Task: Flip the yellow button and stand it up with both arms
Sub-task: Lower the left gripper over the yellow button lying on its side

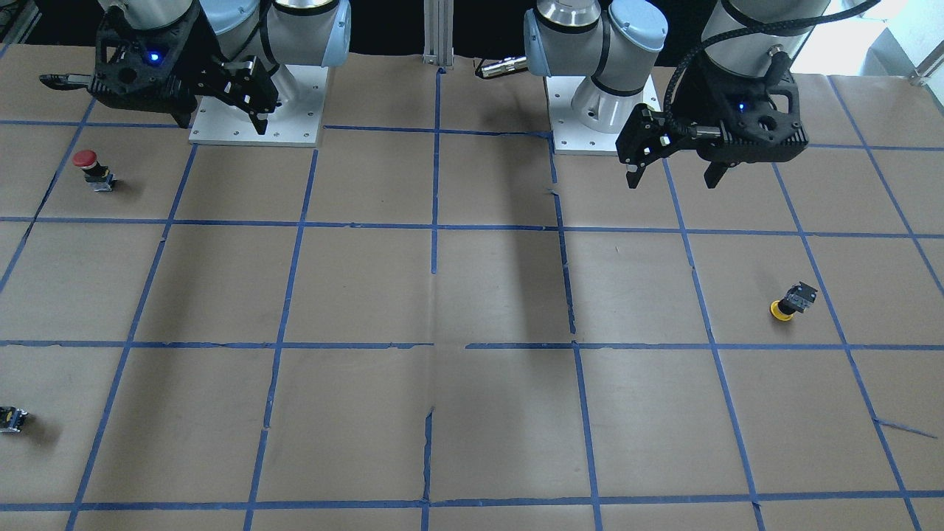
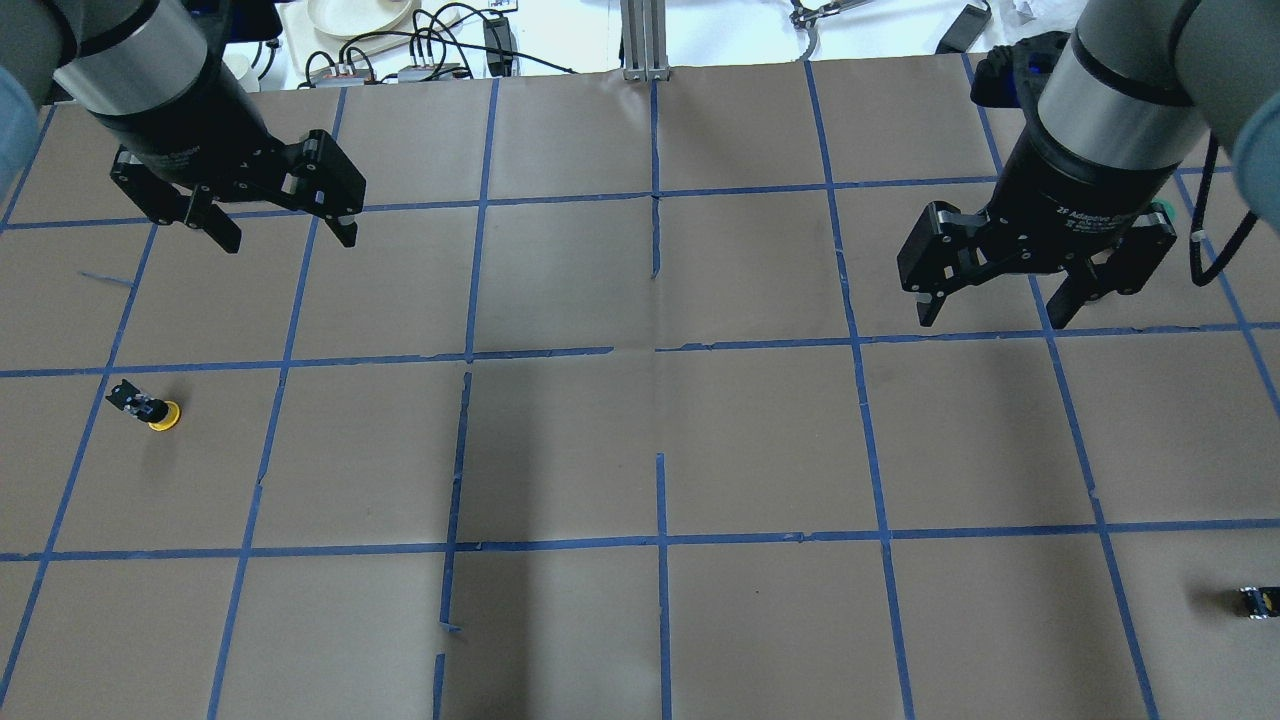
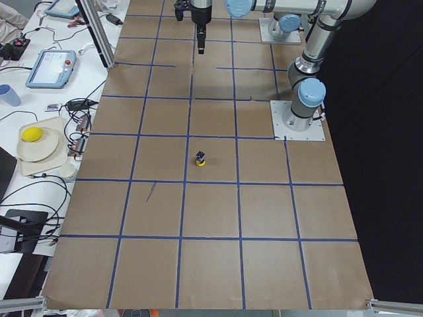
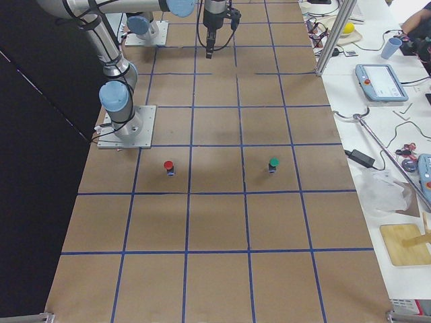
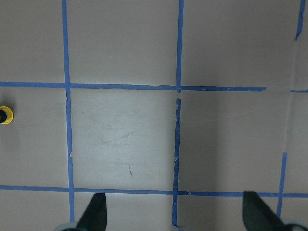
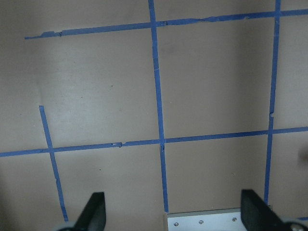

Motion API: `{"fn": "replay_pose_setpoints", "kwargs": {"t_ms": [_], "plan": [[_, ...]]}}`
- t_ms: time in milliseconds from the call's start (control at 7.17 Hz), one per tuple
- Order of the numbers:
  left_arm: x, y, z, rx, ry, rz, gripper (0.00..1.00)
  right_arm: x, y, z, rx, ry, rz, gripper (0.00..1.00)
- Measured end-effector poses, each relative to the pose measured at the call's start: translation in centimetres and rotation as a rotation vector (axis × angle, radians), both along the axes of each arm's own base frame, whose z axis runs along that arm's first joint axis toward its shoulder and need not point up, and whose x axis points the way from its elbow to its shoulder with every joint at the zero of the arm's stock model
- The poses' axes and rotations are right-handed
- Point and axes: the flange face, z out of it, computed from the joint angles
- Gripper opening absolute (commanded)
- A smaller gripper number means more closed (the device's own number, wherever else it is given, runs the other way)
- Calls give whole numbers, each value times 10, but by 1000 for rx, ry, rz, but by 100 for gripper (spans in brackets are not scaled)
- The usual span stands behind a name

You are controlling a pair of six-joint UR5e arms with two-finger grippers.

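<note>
The yellow button [image 1: 790,302] lies tipped over on the brown paper, its yellow cap against the table and its dark body slanting up. It also shows in the overhead view [image 2: 148,405], in the left exterior view [image 3: 200,158] and at the left edge of the left wrist view [image 5: 5,115]. My left gripper [image 2: 288,240] hangs open and empty above the table, well behind the button; it also shows in the front view [image 1: 672,181]. My right gripper [image 2: 995,315] is open and empty on the far side of the table, its fingers [image 6: 94,211] over bare paper.
A red-capped button [image 1: 92,169] stands near the right arm's base plate [image 1: 258,110]. A green-capped button [image 4: 273,163] stands well apart from it. Blue tape lines grid the paper.
</note>
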Motion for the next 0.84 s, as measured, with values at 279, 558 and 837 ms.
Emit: {"fn": "replay_pose_setpoints", "kwargs": {"t_ms": [279,558,837], "plan": [[1,-3,2,-11,35,-4,99,0,0,0,-1,1,0,100],[14,-3,-4,-1,33,-57,99,0,-1,0,-2,2,0,100],[91,-7,-13,32,-8,-181,99,0,-1,0,-3,1,0,100]]}}
